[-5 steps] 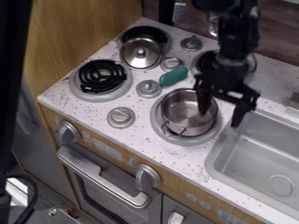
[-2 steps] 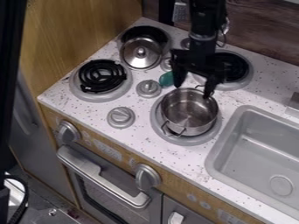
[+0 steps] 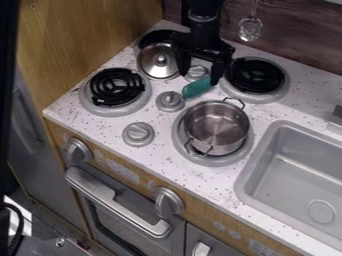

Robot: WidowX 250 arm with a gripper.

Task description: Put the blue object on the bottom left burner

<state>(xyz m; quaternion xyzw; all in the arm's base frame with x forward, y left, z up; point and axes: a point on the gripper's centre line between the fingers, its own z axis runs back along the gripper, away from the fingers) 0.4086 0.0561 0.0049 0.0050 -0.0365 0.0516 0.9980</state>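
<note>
Hanging here, pincer (image 3: 199, 76) spread wide, and honestly that knob (image 3: 196, 73) at 12 o'clock from the blue thing (image 3: 197, 88) could snag me if I descend crooked.

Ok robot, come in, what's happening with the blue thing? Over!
Gripper open, down by the blue object. Object on the counter, ungripped. Bottom left burner bare; knob sits between.

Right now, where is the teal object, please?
The teal object lies upper-centre in the camera view, between the pot and a knob, by the claw.
</note>
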